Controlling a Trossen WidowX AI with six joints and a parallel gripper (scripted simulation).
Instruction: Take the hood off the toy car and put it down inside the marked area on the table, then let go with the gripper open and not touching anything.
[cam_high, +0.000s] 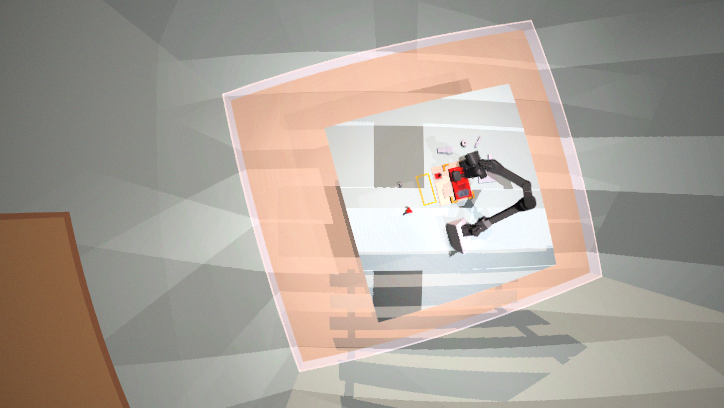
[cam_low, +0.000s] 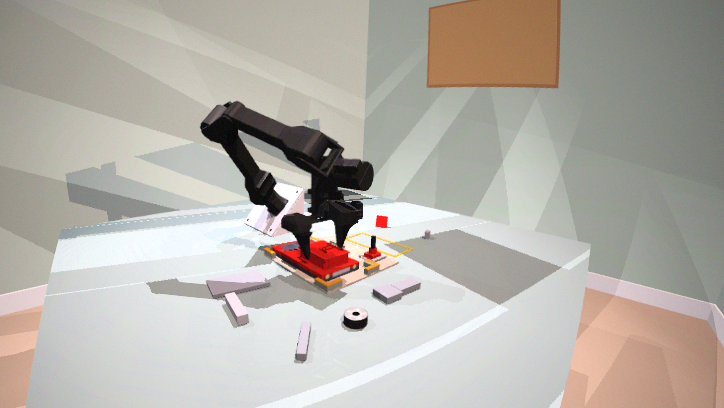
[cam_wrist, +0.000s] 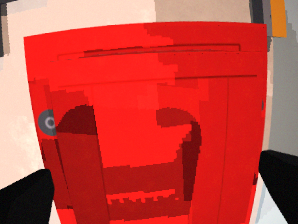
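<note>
The red toy car sits on a beige board with orange corner pieces. Its hood is the raised red block at the car's front end and is on the car. My gripper is open, pointing down, with one finger on each side of the hood and nothing gripped. In the wrist view the fingertips are close to the hood's side edges; whether they touch it I cannot tell. The marked area is a yellow outline beside the board, with nothing inside it.
A red piece with a black post stands on the board near the outline. A red block and a small grey cylinder lie beyond. A black-and-white ring, grey blocks, two bars and a wedge lie around the car.
</note>
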